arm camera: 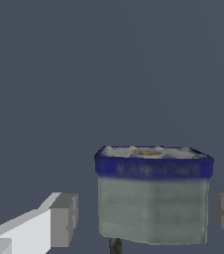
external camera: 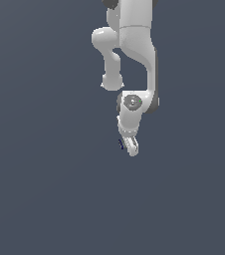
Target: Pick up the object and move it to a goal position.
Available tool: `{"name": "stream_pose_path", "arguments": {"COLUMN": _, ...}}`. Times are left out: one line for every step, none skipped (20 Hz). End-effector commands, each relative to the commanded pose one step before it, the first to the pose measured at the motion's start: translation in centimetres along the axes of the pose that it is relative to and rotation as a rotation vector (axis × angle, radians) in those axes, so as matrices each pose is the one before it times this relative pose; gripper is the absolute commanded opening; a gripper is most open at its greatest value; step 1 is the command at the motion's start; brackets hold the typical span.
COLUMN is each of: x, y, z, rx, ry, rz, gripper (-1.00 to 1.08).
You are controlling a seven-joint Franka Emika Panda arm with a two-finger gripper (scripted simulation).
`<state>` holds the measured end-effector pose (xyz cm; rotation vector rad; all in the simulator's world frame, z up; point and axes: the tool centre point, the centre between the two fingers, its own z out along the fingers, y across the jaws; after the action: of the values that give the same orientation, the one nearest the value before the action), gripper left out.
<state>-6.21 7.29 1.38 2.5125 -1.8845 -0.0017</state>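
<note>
Blue-rimmed and grey-bodied, the object (arm camera: 152, 193) sits between the claw's (arm camera: 146, 218) spread fingers (arm camera: 63, 220), neither pad touching it. I judge the grasp is in hand: next, close squarely, then lift toward the goal.

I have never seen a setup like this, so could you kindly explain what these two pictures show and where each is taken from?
These are simulator renders of one white robot arm over a plain grey-blue surface. The exterior view looks at the lower part of the arm from a camera off it; the tool is at its lower end. Beside it you can just see the object, a tiny dark speck. The wrist view comes from a camera on the arm's wrist, so the same object looks large: a grey-olive body with a dark-blue band near the top. The grey blocks on either side are the tool's fingers. They stand apart from the object with gaps, so nothing is held yet.
</note>
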Motion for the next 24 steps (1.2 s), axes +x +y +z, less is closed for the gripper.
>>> {"name": "stream_pose_path", "arguments": {"x": 0.002, "y": -0.06, "z": 0.128, "rx": 0.00134, "ry": 0.00004, "rz": 0.00009, "gripper": -1.0}}
{"name": "stream_pose_path", "arguments": {"x": 0.0, "y": 0.0, "z": 0.0, "rx": 0.0, "ry": 0.0, "rz": 0.0, "gripper": -1.0}}
{"name": "stream_pose_path", "arguments": {"x": 0.0, "y": 0.0, "z": 0.0, "rx": 0.0, "ry": 0.0, "rz": 0.0, "gripper": -1.0}}
{"name": "stream_pose_path", "arguments": {"x": 0.0, "y": 0.0, "z": 0.0, "rx": 0.0, "ry": 0.0, "rz": 0.0, "gripper": -1.0}}
{"name": "stream_pose_path", "arguments": {"x": 0.0, "y": 0.0, "z": 0.0, "rx": 0.0, "ry": 0.0, "rz": 0.0, "gripper": -1.0}}
{"name": "stream_pose_path", "arguments": {"x": 0.0, "y": 0.0, "z": 0.0, "rx": 0.0, "ry": 0.0, "rz": 0.0, "gripper": -1.0}}
{"name": "stream_pose_path", "arguments": {"x": 0.0, "y": 0.0, "z": 0.0, "rx": 0.0, "ry": 0.0, "rz": 0.0, "gripper": -1.0}}
{"name": "stream_pose_path", "arguments": {"x": 0.0, "y": 0.0, "z": 0.0, "rx": 0.0, "ry": 0.0, "rz": 0.0, "gripper": -1.0}}
{"name": "stream_pose_path", "arguments": {"x": 0.0, "y": 0.0, "z": 0.0, "rx": 0.0, "ry": 0.0, "rz": 0.0, "gripper": -1.0}}
{"name": "stream_pose_path", "arguments": {"x": 0.0, "y": 0.0, "z": 0.0, "rx": 0.0, "ry": 0.0, "rz": 0.0, "gripper": -1.0}}
{"name": "stream_pose_path", "arguments": {"x": -0.007, "y": -0.047, "z": -0.062, "rx": 0.00118, "ry": 0.00003, "rz": -0.00019, "gripper": -1.0}}
{"name": "stream_pose_path", "arguments": {"x": 0.002, "y": 0.0, "z": -0.027, "rx": 0.0, "ry": 0.0, "rz": 0.0, "gripper": -1.0}}
{"name": "stream_pose_path", "arguments": {"x": 0.006, "y": 0.0, "z": -0.08, "rx": 0.0, "ry": 0.0, "rz": 0.0, "gripper": -1.0}}
{"name": "stream_pose_path", "arguments": {"x": 0.011, "y": 0.0, "z": -0.133, "rx": 0.0, "ry": 0.0, "rz": 0.0, "gripper": -1.0}}
{"name": "stream_pose_path", "arguments": {"x": 0.015, "y": 0.0, "z": -0.186, "rx": 0.0, "ry": 0.0, "rz": 0.0, "gripper": -1.0}}
{"name": "stream_pose_path", "arguments": {"x": 0.02, "y": 0.0, "z": -0.24, "rx": 0.0, "ry": 0.0, "rz": 0.0, "gripper": -1.0}}
{"name": "stream_pose_path", "arguments": {"x": 0.024, "y": 0.0, "z": -0.294, "rx": 0.0, "ry": 0.0, "rz": 0.0, "gripper": -1.0}}
{"name": "stream_pose_path", "arguments": {"x": 0.029, "y": 0.0, "z": -0.349, "rx": 0.0, "ry": 0.0, "rz": 0.0, "gripper": -1.0}}
{"name": "stream_pose_path", "arguments": {"x": 0.061, "y": 0.004, "z": -0.4, "rx": -0.00001, "ry": -0.00051, "rz": 0.00047, "gripper": -1.0}}
{"name": "stream_pose_path", "arguments": {"x": 0.039, "y": -0.001, "z": -0.461, "rx": 0.0, "ry": 0.0, "rz": 0.0, "gripper": -1.0}}
{"name": "stream_pose_path", "arguments": {"x": 0.044, "y": -0.001, "z": -0.519, "rx": 0.0, "ry": 0.0, "rz": 0.0, "gripper": -1.0}}
{"name": "stream_pose_path", "arguments": {"x": 0.049, "y": -0.001, "z": -0.578, "rx": 0.0, "ry": 0.0, "rz": 0.0, "gripper": -1.0}}
{"name": "stream_pose_path", "arguments": {"x": 0.055, "y": -0.002, "z": -0.638, "rx": 0.0, "ry": 0.0, "rz": 0.0, "gripper": -1.0}}
{"name": "stream_pose_path", "arguments": {"x": 0.083, "y": 0.0, "z": -0.687, "rx": -0.00016, "ry": -0.00025, "rz": 0.00038, "gripper": -1.0}}
